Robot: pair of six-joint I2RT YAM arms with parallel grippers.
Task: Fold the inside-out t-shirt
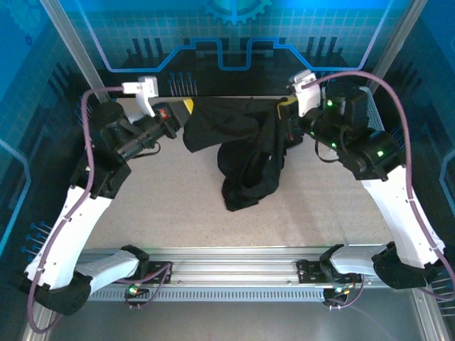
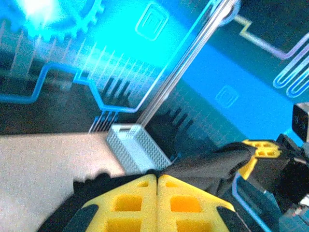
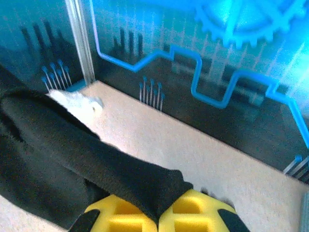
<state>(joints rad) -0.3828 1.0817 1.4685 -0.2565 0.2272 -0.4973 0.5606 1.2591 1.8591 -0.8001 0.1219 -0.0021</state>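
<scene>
Left claw [image 1: 186,108] is pinching the shirt [image 1: 245,153] at its far-left edge and right claw [image 1: 284,106] at its far-right edge. The middle is sagging, bunched, onto the counter [image 1: 178,206]. Likely purpose: spreading it flat for folding.

Blue glowing wall panels [image 1: 142,35], gear motif [image 1: 238,8]; beige speckled tabletop [image 1: 178,206].

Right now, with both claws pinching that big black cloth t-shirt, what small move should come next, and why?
Probably spread the left gripper and right gripper apart: both are shut on the black cloth t-shirt, which sags bunched between them onto the beige table.
</scene>
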